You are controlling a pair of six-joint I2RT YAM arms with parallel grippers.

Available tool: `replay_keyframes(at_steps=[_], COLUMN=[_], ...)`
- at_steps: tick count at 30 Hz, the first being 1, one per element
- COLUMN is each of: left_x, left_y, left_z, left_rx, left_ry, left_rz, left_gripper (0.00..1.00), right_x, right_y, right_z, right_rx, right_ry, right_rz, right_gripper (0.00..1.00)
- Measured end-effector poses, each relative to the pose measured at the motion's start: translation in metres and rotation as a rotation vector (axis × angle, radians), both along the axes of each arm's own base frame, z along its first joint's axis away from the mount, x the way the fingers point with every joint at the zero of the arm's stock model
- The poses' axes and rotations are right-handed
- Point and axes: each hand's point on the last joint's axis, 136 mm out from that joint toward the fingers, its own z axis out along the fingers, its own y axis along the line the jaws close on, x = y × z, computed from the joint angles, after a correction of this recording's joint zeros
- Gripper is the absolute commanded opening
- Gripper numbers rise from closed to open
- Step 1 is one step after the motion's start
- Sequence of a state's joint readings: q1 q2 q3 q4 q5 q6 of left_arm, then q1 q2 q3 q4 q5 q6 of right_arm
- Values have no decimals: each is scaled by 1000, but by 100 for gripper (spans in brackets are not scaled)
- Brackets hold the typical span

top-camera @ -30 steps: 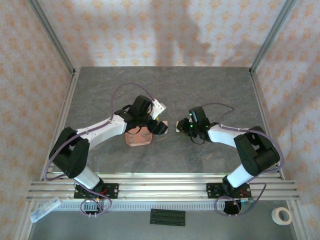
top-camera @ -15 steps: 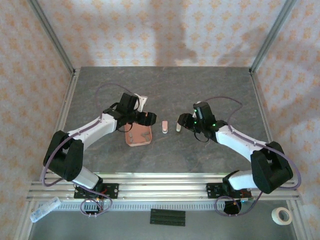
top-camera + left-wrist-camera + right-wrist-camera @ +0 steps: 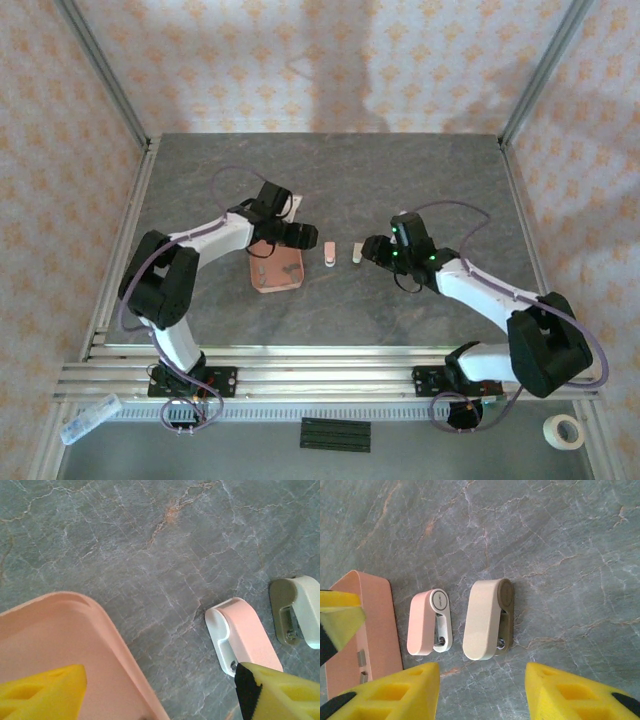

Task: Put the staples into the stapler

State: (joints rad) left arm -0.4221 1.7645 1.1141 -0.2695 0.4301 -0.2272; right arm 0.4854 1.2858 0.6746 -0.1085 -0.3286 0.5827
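The stapler [image 3: 426, 622], pale pink and white, lies flat on the grey table [image 3: 400, 180], just right of the salmon-pink tray [image 3: 367, 625]. It is also in the top view [image 3: 330, 255] and the left wrist view [image 3: 245, 640]. A few tiny grey staples [image 3: 362, 656] rest in the tray. My left gripper [image 3: 160, 695] is open, one finger over the tray [image 3: 65, 645] and the other above the stapler's near end. My right gripper [image 3: 482, 690] is open and empty, hovering just short of the two small staplers. In the top view the left gripper [image 3: 305, 237] and right gripper [image 3: 368, 250] face each other across the stapler.
A second mini stapler, cream and olive [image 3: 487, 620], lies beside the pink one on its right [image 3: 356, 253]. The cage's metal posts and patterned walls surround the table. A tape roll [image 3: 567, 431] sits off the table at the front right.
The right gripper opened wider and rose, moving slightly to the right. The left gripper moved from over the pink stapler toward the tray's far right corner. Both staplers now lie uncovered on the table.
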Motion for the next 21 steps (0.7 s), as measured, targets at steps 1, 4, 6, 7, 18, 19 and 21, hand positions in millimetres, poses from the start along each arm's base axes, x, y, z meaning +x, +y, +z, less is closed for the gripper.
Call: replay_keyframes(at_steps=[1,4,6,7,18,19,21], left_x=[1,2,2,2,6,5,5], left_y=[-4,-18,-28,-33,-60,-58,-50], left_z=[-1,-3,-5,-5,38,48,80], left_rx=[-1,-4,-5,-6,-51,-50,-45], left_ry=[1,6,10,8,-64,-85,-159], left_rz=[-7,-36,-56,-67,-117,-111,-99], left_gripper=[79,79,79,79,79,80,83], right_x=[0,1,1,1,-3,-4,-3], right_y=[0,-2,-2,-3,-11,-12,-18], right_z=[1,3,3,3,17,16,15], right_rx=[0,-3,-5,-7,-22,-35,-71], right_ry=[-4,-12,-11,-12,-47,-47,-57], right_rz=[-1,-8,-9,-11,-22,-23,-26], right_gripper=[48,48,48,48,52,53,54])
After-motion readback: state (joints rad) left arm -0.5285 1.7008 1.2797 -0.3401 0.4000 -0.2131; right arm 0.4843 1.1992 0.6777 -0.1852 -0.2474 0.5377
